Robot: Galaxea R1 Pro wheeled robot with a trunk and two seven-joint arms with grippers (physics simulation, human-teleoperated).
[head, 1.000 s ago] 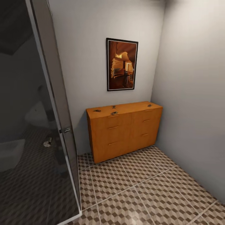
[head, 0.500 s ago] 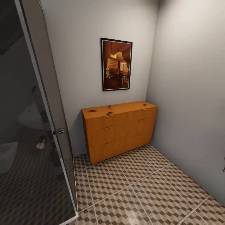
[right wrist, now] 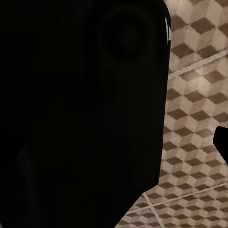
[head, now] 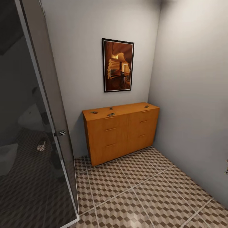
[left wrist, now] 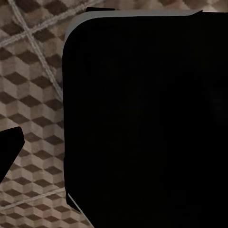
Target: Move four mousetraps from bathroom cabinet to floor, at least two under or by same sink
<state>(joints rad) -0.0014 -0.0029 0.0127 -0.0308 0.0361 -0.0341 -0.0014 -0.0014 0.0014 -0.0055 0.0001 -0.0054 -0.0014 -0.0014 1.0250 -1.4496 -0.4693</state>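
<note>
The cabinet [head: 122,133] stands against the far wall with its drawers shut, and four mousetraps [head: 111,114] lie on its top: three near the left end, one [head: 146,106] at the right. Bathroom floor [head: 139,193] lies before me. My view matches half a second ago. I cannot tell either tool's state.

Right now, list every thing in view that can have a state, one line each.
cabinet: all drawers shut, standing against the back wall.
mousetraps: four, lying flat on the cabinet top, none on the floor yet.
bathroom floor: bare tiles in front of the cabinet.
glass door: standing at the head view's left, latch showing on its edge.
picture: hanging upright on the wall above the cabinet.
</note>
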